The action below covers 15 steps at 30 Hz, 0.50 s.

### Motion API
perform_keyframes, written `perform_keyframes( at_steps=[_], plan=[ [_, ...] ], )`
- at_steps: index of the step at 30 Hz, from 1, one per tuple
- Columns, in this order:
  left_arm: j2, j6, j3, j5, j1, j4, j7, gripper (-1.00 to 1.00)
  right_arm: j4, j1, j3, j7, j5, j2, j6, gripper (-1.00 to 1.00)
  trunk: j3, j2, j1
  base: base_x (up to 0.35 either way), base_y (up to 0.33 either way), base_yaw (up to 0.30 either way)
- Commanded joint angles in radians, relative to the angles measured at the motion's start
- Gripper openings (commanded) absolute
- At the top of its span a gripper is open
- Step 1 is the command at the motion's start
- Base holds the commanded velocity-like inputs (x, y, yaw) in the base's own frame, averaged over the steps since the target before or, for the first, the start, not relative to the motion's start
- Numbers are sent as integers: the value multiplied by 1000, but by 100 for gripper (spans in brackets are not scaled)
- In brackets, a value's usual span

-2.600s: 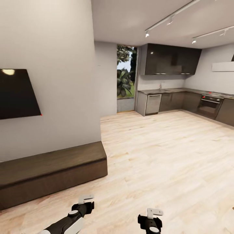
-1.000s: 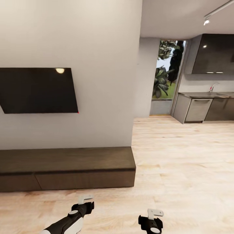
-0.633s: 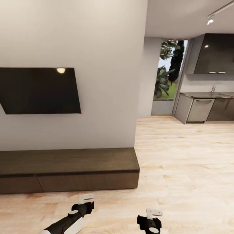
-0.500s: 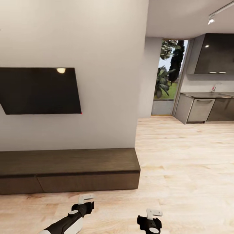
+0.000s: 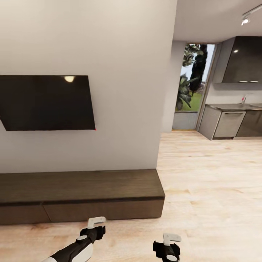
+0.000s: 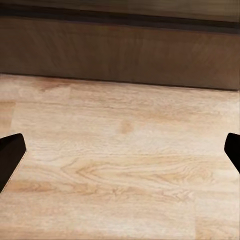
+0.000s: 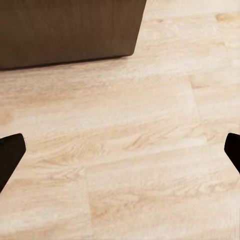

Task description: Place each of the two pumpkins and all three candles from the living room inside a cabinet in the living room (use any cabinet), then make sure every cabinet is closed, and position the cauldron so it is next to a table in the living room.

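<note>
The cabinet (image 5: 80, 193) is a long, low, dark brown unit against the white wall, with all its flat fronts shut. Its front (image 6: 120, 52) fills the far side of the left wrist view, and its end corner (image 7: 65, 30) appears in the right wrist view. My left gripper (image 5: 96, 223) hangs over the wood floor just in front of the cabinet. It is open with nothing between its black fingertips (image 6: 10, 157). My right gripper (image 5: 170, 242) is beside it, off the cabinet's right end, also open and empty. The pumpkins, candles and cauldron are out of view.
A black TV (image 5: 47, 102) hangs on the wall above the cabinet. Light wood floor (image 5: 211, 182) stretches right toward a kitchen with grey base units (image 5: 227, 123) and a glass door (image 5: 191, 87) showing plants outside.
The whole view has swung left and drawn slightly closer, so the TV and cabinet sit further right in the picture and the kitchen has slid toward the edge. Both grippers keep the same pose.
</note>
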Motion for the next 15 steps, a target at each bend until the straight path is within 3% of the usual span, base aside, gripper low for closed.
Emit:
perform_keyframes(
  at_steps=[1, 15],
  plan=[
    [1, -4, -8, 10, -1, -3, 7, 100, 0, -1, 8, -4, -11, 0, -5, 100, -1, -1, 0, 113, 182, 0],
    [4, -35, -9, 10, -1, -5, 6, 100, 5, 0, 11, -2, -7, -3, -12, 100, -1, -1, 0, 24, 40, 0]
  ],
)
